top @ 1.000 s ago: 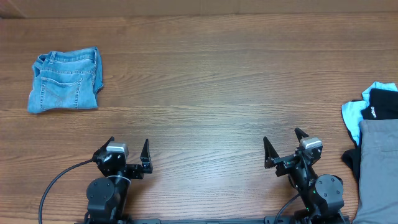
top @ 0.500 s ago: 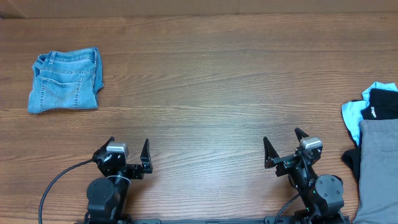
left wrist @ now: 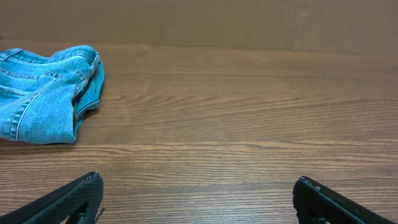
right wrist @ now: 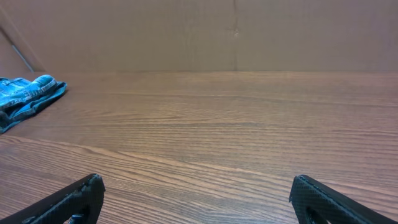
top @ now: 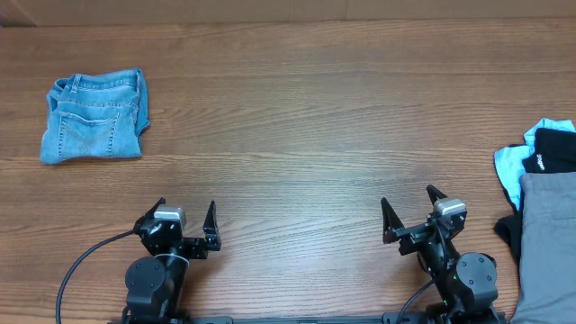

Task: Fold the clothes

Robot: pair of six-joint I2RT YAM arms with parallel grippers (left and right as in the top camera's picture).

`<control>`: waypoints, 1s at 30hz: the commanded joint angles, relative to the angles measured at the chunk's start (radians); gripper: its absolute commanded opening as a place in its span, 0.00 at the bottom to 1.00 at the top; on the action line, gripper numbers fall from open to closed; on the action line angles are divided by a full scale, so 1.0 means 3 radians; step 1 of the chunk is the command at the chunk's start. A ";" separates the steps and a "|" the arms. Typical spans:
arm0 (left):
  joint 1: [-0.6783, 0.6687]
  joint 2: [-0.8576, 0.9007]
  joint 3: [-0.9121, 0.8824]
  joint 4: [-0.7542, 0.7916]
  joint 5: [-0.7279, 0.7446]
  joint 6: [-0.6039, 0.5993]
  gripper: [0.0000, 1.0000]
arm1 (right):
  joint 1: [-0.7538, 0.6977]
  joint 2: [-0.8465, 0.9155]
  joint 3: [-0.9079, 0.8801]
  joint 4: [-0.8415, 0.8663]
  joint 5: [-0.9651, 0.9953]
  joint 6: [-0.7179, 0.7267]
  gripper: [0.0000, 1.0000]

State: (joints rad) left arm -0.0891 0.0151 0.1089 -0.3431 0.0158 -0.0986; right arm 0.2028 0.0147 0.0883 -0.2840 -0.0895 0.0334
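The grey shorts (top: 547, 247) lie at the table's right edge, partly cut off by the overhead frame, on top of a pile of other garments. They show in neither wrist view. My left gripper (top: 186, 209) is open and empty near the front edge at the left; its fingertips frame bare wood in the left wrist view (left wrist: 196, 186). My right gripper (top: 407, 202) is open and empty near the front edge, left of the grey shorts; it shows over bare wood in the right wrist view (right wrist: 196, 186).
Folded blue denim shorts (top: 95, 128) lie at the far left, also in the left wrist view (left wrist: 46, 90) and the right wrist view (right wrist: 28, 93). A black garment (top: 556, 151) and a light-blue garment (top: 511, 171) lie under the grey shorts. A wall backs the wooden table (top: 297, 117).
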 commanded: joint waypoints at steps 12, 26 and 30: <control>0.0013 -0.0036 -0.0024 0.0027 0.0042 -0.0038 1.00 | -0.0013 -0.0039 -0.0008 0.0023 -0.0004 0.0011 1.00; 0.0013 -0.0036 0.0117 0.0327 0.0824 -0.0085 1.00 | -0.0013 -0.0039 0.0036 0.0408 -0.0127 0.0689 1.00; 0.0013 -0.0020 0.0520 0.0446 0.0539 -0.0095 1.00 | -0.0013 -0.0039 0.0168 0.0769 -0.0233 0.0853 1.00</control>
State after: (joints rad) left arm -0.0891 0.0151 0.1440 -0.2329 0.2092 -0.1070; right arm 0.2028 0.0147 0.0917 -0.0879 -0.1272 0.2005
